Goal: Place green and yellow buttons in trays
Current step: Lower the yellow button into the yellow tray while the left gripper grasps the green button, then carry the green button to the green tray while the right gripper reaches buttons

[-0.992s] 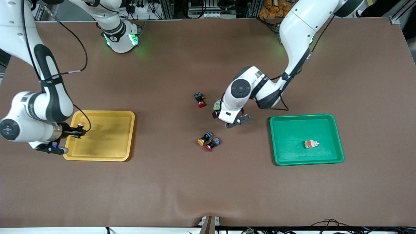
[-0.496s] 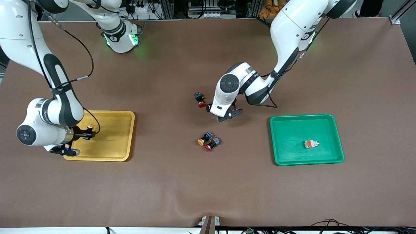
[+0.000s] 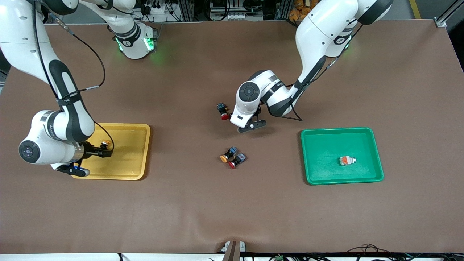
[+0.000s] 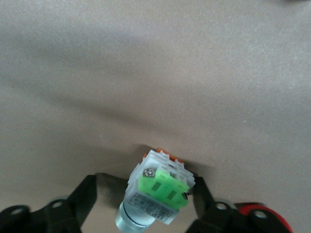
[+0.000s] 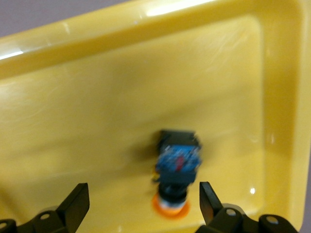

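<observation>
My right gripper (image 3: 105,150) (image 5: 143,204) is open over the yellow tray (image 3: 127,152) (image 5: 73,121). A black-bodied button with an orange-yellow cap (image 3: 105,143) (image 5: 177,165) lies in that tray between the spread fingers, touching neither. My left gripper (image 3: 234,121) (image 4: 145,199) is low over the table's middle. Its fingers stand around a whitish-grey button with a green mark (image 4: 158,191); one finger is clear of it. The hand hides this button in the front view. A grey button with an orange mark (image 3: 347,160) lies in the green tray (image 3: 308,156). Another orange-capped button (image 3: 227,155) lies on the table.
A red-capped switch (image 3: 223,111) (image 4: 265,218) lies right beside my left gripper. A second red-capped switch (image 3: 237,159) touches the orange-capped button on the table, nearer to the front camera than my left gripper.
My left gripper moved toward the right arm's end, and the hand now covers the grey-green button. My right gripper moved farther in over the yellow tray with the orange-capped button.
</observation>
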Robot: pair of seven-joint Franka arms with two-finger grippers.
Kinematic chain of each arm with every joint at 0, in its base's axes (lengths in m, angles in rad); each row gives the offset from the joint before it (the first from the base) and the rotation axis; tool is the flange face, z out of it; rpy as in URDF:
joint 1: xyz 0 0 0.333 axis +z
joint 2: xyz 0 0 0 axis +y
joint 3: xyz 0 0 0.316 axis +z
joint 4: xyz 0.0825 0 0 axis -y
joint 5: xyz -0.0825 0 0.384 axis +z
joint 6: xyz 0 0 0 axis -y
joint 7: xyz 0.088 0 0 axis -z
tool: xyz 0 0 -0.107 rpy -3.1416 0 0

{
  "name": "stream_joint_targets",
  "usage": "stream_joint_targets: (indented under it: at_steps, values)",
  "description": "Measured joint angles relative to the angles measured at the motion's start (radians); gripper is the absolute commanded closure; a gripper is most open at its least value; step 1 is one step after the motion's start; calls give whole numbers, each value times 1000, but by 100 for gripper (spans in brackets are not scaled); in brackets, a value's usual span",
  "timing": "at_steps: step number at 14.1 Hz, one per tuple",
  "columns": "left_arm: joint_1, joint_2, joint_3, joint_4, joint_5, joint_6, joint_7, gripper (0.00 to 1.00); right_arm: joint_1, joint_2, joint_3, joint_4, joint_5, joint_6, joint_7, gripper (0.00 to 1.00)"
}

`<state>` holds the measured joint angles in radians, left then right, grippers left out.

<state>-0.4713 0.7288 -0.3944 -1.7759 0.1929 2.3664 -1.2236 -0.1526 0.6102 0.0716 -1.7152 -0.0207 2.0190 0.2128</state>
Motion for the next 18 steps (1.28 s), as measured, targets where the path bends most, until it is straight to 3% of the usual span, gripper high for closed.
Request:
stream_joint_targets:
  at_steps: [1,9,15,18]
  values:
    - [-1,0,0,3,0,4,0,100,20,-8,1,12,1,-37,39,0]
    - [12,-4,8,20,3,-4,37,100,138,-50,13,50,161,-136,289,0]
    - [184,-99,10,70,4,-128,153,100,353,-64,18,89,270,-118,682,0]
    - [268,-120,13,102,5,-201,255,100,443,-64,19,121,293,-33,876,0]
